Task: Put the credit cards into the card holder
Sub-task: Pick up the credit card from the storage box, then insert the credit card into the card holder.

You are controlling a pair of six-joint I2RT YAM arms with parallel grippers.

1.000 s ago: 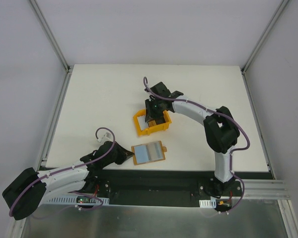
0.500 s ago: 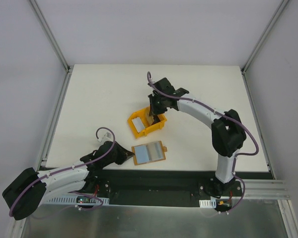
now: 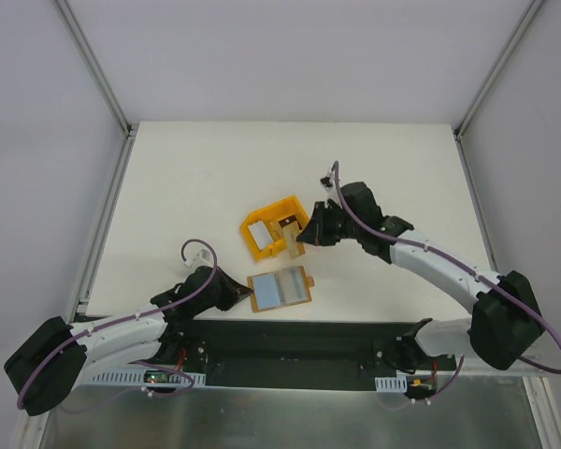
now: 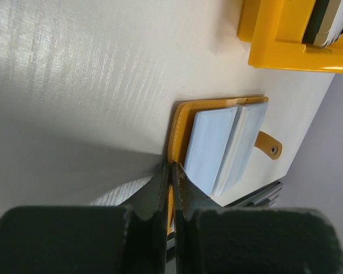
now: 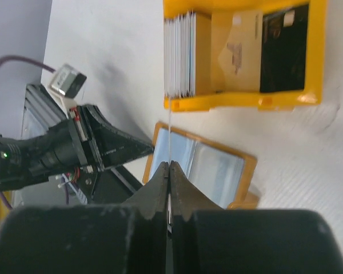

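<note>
Right tool (image 5: 170, 166) closed, thin card (image 5: 169, 128) pinched

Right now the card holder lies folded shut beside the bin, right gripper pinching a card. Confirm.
Wrong: the card holder lies open, pale pockets up, as the left wrist view shows. It is beside the bin, right gripper pinching a card.

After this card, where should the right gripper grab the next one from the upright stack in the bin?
Pinch the upper edge of the end card in the upright stack, coming down through the bin's open top. The cards stand on edge, packed face to face against one end wall, so only edges are free.
</note>
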